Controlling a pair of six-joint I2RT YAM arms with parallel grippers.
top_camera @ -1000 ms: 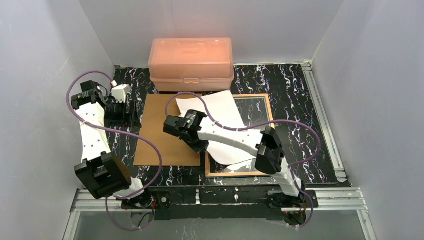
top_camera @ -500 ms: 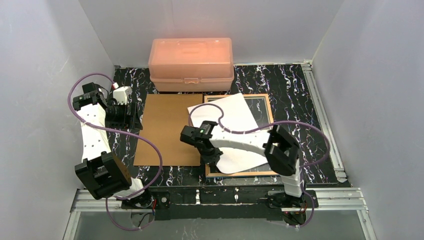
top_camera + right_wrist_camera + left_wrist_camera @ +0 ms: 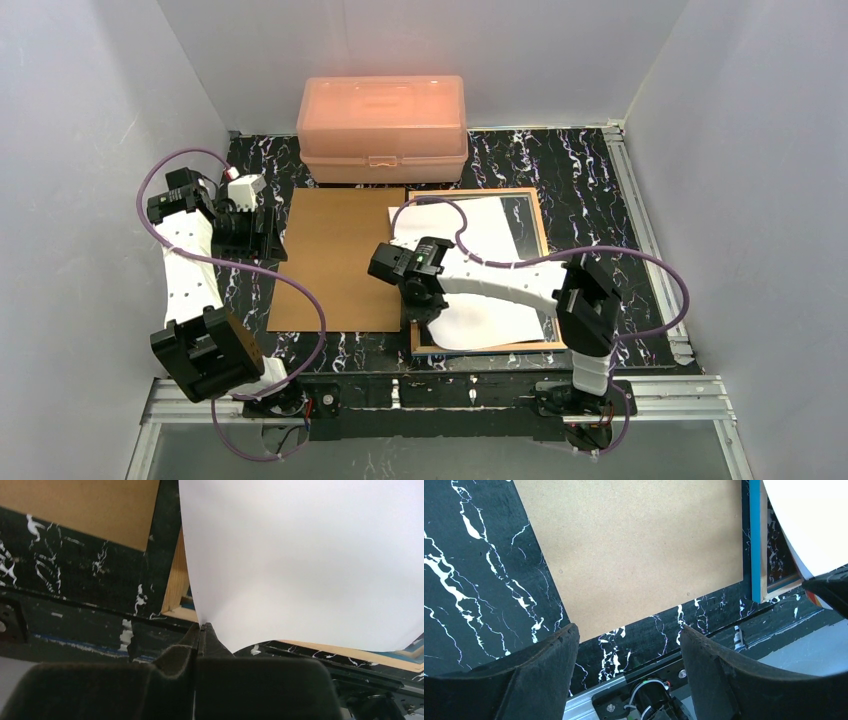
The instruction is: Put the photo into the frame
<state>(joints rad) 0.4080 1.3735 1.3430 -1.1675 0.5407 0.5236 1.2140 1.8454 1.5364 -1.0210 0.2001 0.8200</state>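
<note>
The photo (image 3: 490, 240) shows its white back and hangs over the frame (image 3: 490, 348), which lies back-up on the right with tan wooden edges. My right gripper (image 3: 423, 305) is shut on the photo's near left corner. In the right wrist view the closed tips (image 3: 201, 627) pinch the curved white sheet (image 3: 310, 555) just above the frame's tan edge (image 3: 177, 585). My left gripper (image 3: 250, 235) stands open and empty at the far left. Its view looks down on the frame's blue edge (image 3: 755, 540) and the photo (image 3: 809, 520).
A brown fibreboard backing (image 3: 335, 260) lies flat left of the frame, also visible under the left wrist (image 3: 634, 550). A salmon-pink plastic box (image 3: 383, 115) stands at the back. White walls close in both sides, and a metal rail (image 3: 450, 392) runs along the near edge.
My right gripper has carried the photo rightward and nearer, so the sheet now sits more squarely over the frame. The left arm has barely moved.
</note>
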